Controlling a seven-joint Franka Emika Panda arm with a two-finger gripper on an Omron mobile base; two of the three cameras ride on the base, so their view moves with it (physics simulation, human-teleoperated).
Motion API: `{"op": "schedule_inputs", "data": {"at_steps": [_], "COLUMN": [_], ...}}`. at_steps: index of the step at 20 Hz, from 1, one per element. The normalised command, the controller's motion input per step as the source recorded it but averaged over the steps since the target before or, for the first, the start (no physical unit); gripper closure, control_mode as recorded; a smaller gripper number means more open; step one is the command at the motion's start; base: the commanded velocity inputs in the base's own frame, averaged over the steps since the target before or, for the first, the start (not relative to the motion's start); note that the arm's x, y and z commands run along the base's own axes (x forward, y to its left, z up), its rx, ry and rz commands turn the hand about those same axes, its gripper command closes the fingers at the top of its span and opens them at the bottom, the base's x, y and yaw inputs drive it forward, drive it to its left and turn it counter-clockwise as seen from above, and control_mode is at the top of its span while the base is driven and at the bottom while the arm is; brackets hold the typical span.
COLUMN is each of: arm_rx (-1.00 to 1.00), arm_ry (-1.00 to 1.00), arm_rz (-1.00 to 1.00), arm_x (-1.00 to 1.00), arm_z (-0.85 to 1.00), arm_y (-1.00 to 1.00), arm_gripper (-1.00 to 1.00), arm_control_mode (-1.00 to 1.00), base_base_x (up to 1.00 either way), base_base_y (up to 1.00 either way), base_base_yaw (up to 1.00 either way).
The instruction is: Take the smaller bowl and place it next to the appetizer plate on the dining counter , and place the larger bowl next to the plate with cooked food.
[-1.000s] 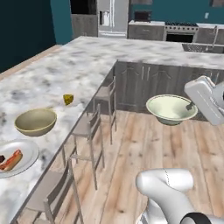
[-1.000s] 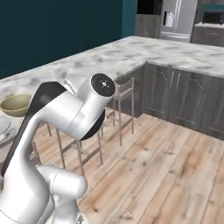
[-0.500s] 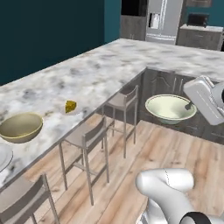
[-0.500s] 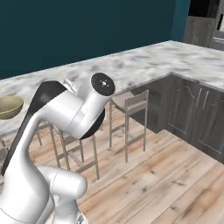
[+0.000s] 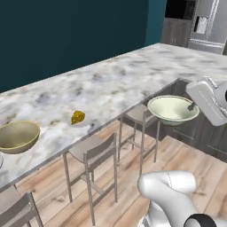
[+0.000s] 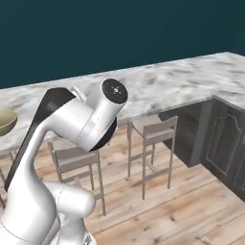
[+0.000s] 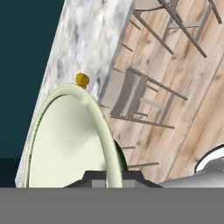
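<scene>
Base swung left, pincer (image 5: pixel 191 106) clamping smaller bowl (image 5: pixel 172 108)

left base view: behind-left of arm, facing forward and down over dining counter (image 5: pixel 111 88) and chairs (image 5: pixel 95 155) | right base view: behind-right, same counter and chairs from the other side, arm close in front | hand view: rolled, very near smaller bowl (image 7: pixel 65 140), counter and chairs beyond
</scene>
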Motion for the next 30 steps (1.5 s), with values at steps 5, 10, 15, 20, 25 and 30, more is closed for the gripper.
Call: {"op": "schedule_inputs", "data": {"at_steps": [5,10,15,20,25,30], "arm_rx": [0.0,0.0,0.0,0.0,0.0,0.0], "arm_ry": [0.0,0.0,0.0,0.0,0.0,0.0], "arm_rz": [0.0,0.0,0.0,0.0,0.0,0.0], "arm_x": [0.0,0.0,0.0,0.0,0.0,0.0], "arm_z": [0.0,0.0,0.0,0.0,0.0,0.0], "arm_y": [0.0,0.0,0.0,0.0,0.0,0.0], "arm_gripper": [1.0,1.0,1.0,1.0,1.0,1.0], "arm_control_mode": [1.0,1.0,1.0,1.0,1.0,1.0], "base_base_x": [0.66,0.65,0.75,0.72,0.51,0.29], "base_base_y": [-0.12,-0.15,-0.4,-0.54,-0.45,-0.08], "base_base_yaw": [0.43,0.48,0.56,0.58,0.54,0.34]}}
